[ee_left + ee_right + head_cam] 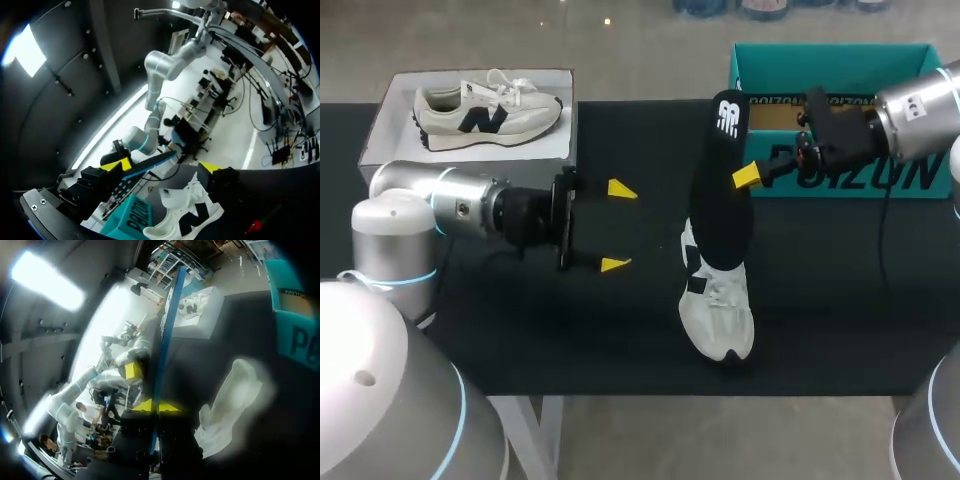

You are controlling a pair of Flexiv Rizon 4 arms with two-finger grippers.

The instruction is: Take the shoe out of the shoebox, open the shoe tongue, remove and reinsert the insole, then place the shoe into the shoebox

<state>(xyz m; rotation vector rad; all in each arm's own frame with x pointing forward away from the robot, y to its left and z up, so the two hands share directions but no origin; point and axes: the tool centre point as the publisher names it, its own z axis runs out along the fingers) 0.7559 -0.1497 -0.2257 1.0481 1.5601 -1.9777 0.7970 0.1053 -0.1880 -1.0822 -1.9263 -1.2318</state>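
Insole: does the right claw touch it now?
Touching. The right wrist view shows the insole edge-on, pinched between both yellow tips of the right claw.

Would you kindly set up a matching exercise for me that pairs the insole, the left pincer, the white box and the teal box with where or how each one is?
Things:
1. insole
2. left pincer
3. white box
4. teal box

Places or states:
A. open, holding nothing
B. at the far right of the table
C. held by the right pincer
D. a shoe lies on it

Right pairs: 1-C, 2-A, 3-D, 4-B.
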